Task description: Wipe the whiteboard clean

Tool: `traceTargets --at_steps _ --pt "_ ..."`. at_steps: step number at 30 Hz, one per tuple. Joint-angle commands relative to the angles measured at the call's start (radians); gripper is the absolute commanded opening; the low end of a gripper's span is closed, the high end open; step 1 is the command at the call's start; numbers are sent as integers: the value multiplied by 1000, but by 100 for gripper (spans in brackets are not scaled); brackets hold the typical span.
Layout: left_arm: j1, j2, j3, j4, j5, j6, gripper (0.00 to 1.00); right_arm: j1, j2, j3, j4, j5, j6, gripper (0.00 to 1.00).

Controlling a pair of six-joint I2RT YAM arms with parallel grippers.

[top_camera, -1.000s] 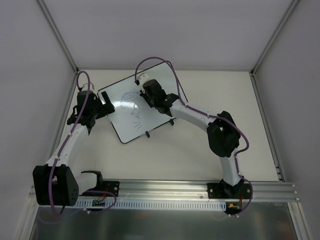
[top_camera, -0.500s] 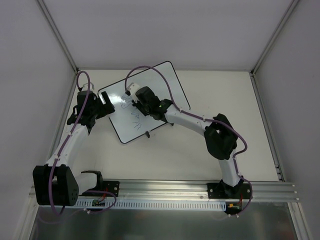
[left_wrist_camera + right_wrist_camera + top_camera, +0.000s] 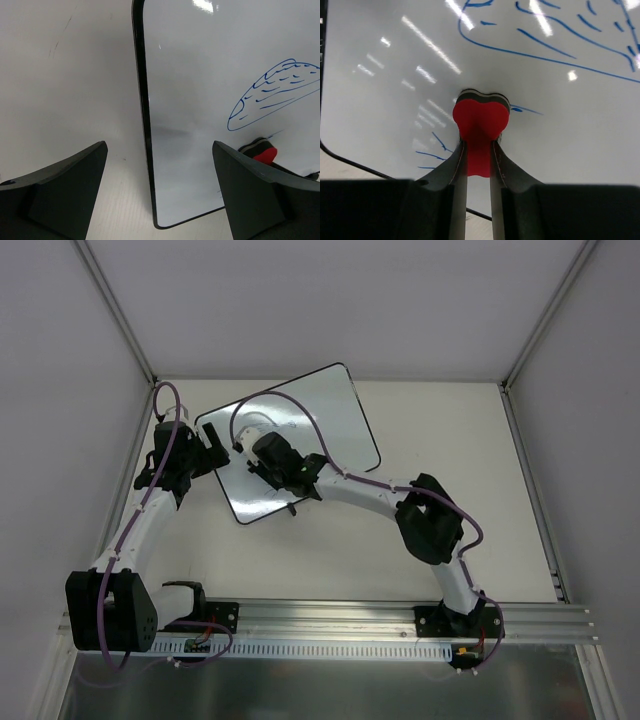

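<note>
While the red eraser (image 3: 481, 117) is clamped in the right fingers (image 3: 456, 172), left fingers (image 3: 65, 180) apart, blue marks (image 3: 272, 90) are left on the whiteboard (image 3: 325, 405).

whiteboard (image 3: 330, 410): gleamed glossy white, rimmed in thin black.
scribbles (image 3: 274, 92): ran blue, an outline filled with short dashes, right of left wrist view.
eraser (image 3: 481, 122): showed red, backed by a dark grey layer.
left gripper (image 3: 159, 160): looked matte black.
cables (image 3: 270, 393): looped purple.
table (image 3: 450, 440): lay off-white.

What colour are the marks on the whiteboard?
Blue marks on the whiteboard; clearest in right wrist view.
</note>
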Motion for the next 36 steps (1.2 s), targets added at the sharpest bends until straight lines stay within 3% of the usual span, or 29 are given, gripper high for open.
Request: traceTargets --at_steps 1,6,23,36 --pt "-13 -30 0 17 -8 -11 88 13 40 13 -20 33 43 0" --pt "-13 -30 1 17 -8 -14 88 1 16 -12 -20 115 73 0" --pt "-13 -24 3 15 -4 -20 88 -9 -87 -283 -12 27 159 1" --pt "-9 16 44 17 2 18 86 -36 -237 -256 20 10 98 0"
